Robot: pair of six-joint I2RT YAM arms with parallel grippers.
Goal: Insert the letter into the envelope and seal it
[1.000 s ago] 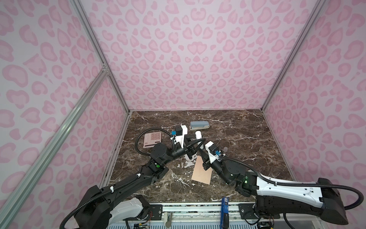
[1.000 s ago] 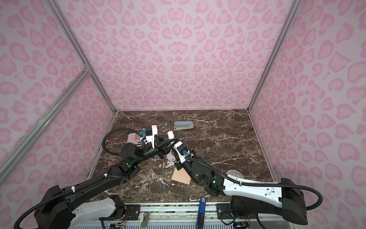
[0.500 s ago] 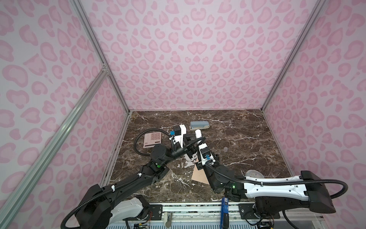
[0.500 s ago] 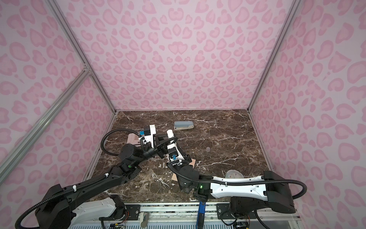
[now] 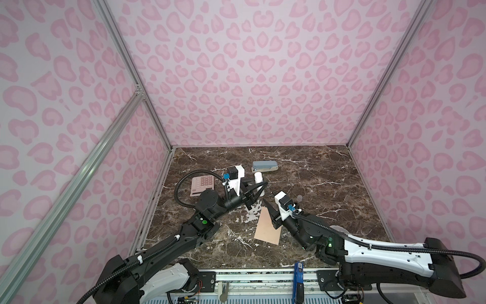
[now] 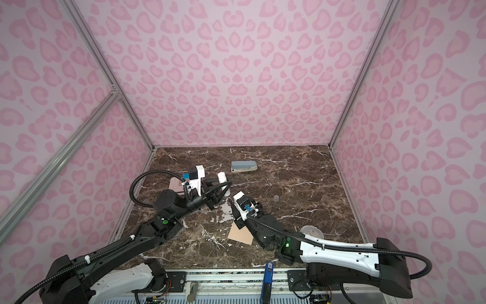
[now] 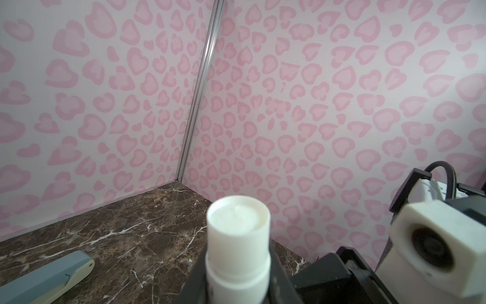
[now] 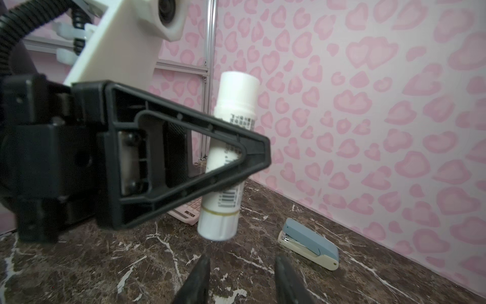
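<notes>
The peach envelope lies flat on the marble table near the front middle. The letter is hidden. My left gripper is shut on a white glue stick, held upright above the table behind the envelope, its top uncapped. My right gripper stands open over the envelope's far end. It is a little short of the stick's lower end, with nothing between its fingers.
A pink calculator lies left of the left gripper. A grey-blue stapler lies toward the back. A small clear cap sits right of the grippers. A round clear disc lies by the right arm.
My right gripper's jaws have spread apart, and the right arm has swung left and back again. The left gripper has moved the glue stick slightly to the left.
</notes>
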